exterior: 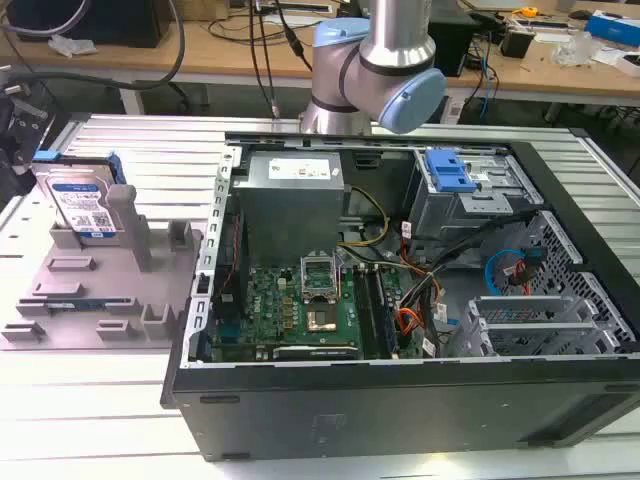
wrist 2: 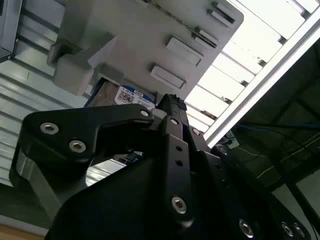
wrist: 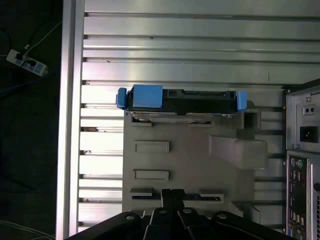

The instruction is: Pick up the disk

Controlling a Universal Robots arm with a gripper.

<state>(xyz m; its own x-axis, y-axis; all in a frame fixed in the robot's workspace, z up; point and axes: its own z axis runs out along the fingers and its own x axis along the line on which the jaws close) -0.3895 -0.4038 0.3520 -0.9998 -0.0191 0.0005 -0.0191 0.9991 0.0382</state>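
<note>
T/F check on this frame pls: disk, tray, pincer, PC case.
1. The disk stands on edge on the grey tray. True.
2. The pincer grips the disk. False: in the first wrist view it hangs apart from the disk, over the tray's opposite edge, holding nothing.
3. The computer case is open, with its motherboard showing. True.
4. The disk lies inside the computer case. False: it is outside, on the tray at the exterior view's left of the case.
5. The disk has blue plastic along its sides. True.
</note>
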